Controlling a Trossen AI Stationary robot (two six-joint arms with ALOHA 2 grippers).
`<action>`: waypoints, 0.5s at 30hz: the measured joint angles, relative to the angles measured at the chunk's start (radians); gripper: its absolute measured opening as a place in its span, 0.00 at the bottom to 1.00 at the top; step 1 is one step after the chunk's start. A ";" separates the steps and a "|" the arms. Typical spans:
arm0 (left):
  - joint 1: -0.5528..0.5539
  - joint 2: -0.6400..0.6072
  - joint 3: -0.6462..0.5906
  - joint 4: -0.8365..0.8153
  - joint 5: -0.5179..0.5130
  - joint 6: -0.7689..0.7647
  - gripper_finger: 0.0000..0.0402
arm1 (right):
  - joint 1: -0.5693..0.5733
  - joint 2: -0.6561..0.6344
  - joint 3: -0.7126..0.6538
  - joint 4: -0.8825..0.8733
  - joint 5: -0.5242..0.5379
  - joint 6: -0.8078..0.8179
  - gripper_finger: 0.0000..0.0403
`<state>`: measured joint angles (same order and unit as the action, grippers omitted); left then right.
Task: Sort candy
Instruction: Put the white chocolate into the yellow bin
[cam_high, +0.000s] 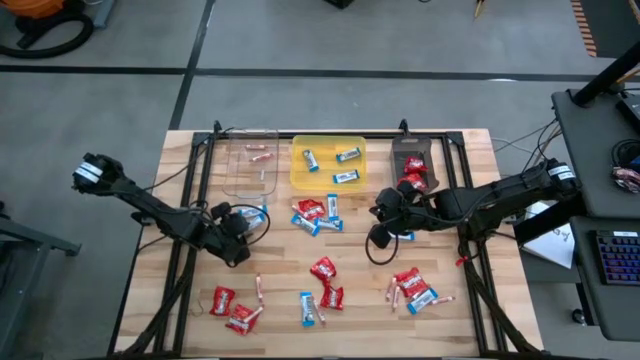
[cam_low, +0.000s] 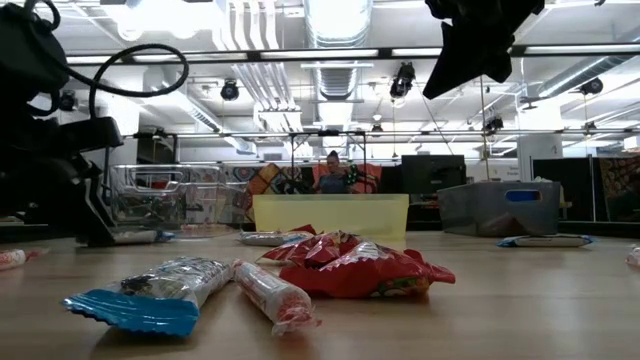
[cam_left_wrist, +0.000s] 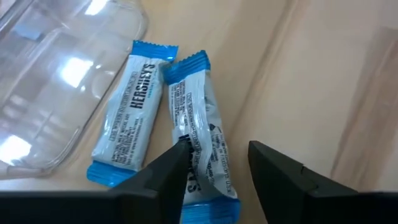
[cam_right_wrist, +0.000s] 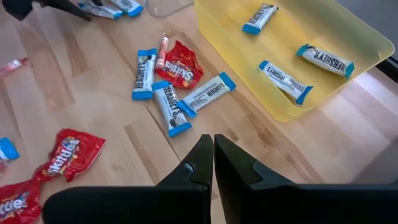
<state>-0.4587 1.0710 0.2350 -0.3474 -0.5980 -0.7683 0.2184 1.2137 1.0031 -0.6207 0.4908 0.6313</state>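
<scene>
Starting at the left of the wooden surface (cam_high: 200, 330): left tool (cam_left_wrist: 214, 165) sitting low beside the clear tray (cam_high: 250, 165), fingers parted to a moderate gap and straddling one blue-and-white Hershey's bar (cam_left_wrist: 202, 124), not yet clamped on it; a second Hershey's bar (cam_left_wrist: 130, 112) lying just beside, touching or nearly so, against the clear tray's corner. Judging the step in hand as a pinch on the nearer bar: worth centring the fingers across the bar's width, pressing down to the wood and closing slowly, keeping the neighbouring bar outside the gap to avoid lifting two at once or nudging the tray. Moving rightward: clear tray holding a few thin pinkish sticks (cam_high: 260, 152); yellow tray (cam_high: 327, 181) holding three blue-and-white bars; a mixed cluster of bars and a red Skittles packet (cam_right_wrist: 181, 65) lying in front of the yellow tray; more red packets, bars and sticks scattered toward the near edge. Farther right: dark tray (cam_high: 412, 155) holding red packets, and right tool (cam_right_wrist: 213, 158) hanging pinched closed and empty near the mixed cluster, waiting. Much candy remaining loose, sorting looking well short of done.
</scene>
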 joint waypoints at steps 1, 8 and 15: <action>0.000 0.003 -0.001 0.000 -0.003 -0.007 0.36 | 0.000 0.000 0.000 0.006 0.000 -0.002 0.02; 0.000 0.027 -0.003 0.006 0.005 -0.033 0.20 | 0.000 0.000 0.000 0.008 0.000 -0.003 0.02; 0.000 -0.001 -0.004 0.012 0.029 -0.032 0.03 | 0.000 0.000 0.000 0.009 0.000 -0.003 0.02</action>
<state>-0.4583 1.0701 0.2307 -0.3350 -0.5689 -0.8001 0.2184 1.2137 1.0031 -0.6121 0.4904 0.6285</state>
